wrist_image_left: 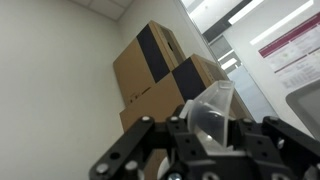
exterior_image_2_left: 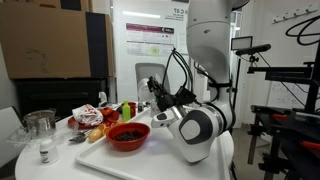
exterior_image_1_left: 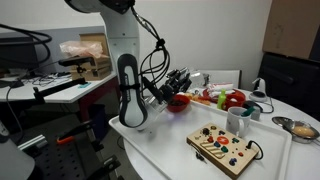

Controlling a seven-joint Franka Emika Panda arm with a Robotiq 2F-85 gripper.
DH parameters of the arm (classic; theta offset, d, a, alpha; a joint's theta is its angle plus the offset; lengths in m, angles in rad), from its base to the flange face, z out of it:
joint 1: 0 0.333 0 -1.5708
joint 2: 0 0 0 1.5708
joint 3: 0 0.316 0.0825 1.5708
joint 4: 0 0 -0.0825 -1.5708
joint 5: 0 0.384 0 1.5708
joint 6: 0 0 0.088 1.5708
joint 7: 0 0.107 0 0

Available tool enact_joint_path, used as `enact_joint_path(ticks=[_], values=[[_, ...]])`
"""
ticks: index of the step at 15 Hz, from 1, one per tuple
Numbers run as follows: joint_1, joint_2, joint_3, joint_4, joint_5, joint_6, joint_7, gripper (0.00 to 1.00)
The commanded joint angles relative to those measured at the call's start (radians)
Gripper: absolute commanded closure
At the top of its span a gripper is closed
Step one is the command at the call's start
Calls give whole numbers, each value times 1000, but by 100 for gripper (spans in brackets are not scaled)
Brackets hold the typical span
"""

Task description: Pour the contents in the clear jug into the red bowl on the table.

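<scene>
My gripper (wrist_image_left: 205, 138) is shut on the clear jug (wrist_image_left: 212, 112), which is tipped over; its wall looks see-through with no dark stuff visible inside. In both exterior views the gripper (exterior_image_1_left: 174, 86) (exterior_image_2_left: 158, 100) hangs just above and beside the red bowl (exterior_image_1_left: 180, 101) (exterior_image_2_left: 128, 136). The bowl stands on the white tray (exterior_image_1_left: 165, 148) (exterior_image_2_left: 105, 163). Dark contents (exterior_image_2_left: 128, 132) show inside the bowl. The jug itself is hard to make out in the exterior views.
A wooden board with coloured knobs (exterior_image_1_left: 225, 148), a white mug (exterior_image_1_left: 238, 122), a silver metal bowl (exterior_image_1_left: 300, 128) and toy food (exterior_image_1_left: 232, 98) share the table. A metal pot (exterior_image_2_left: 40, 124) and small shaker (exterior_image_2_left: 44, 152) stand near one corner. Cardboard boxes (wrist_image_left: 160, 70) are behind.
</scene>
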Motion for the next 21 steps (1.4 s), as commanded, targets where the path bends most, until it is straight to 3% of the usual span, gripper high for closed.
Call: enact_joint_path(ticks=[1,2,3,8,9,14,21], values=[[-58,-106,52,-121,-53,50,138,89],[-60,-121,57,-137,-68,74,162,89],[-47,-46,42,-54,-38,30,104,90],[-49,-50,47,-59,-39,35,107,90],[-76,-83,78,-88,-61,125,158,90],[-103,-162,137,-136,-79,306,284,89],[-176,-335,168,-205,-101,670,458,89]])
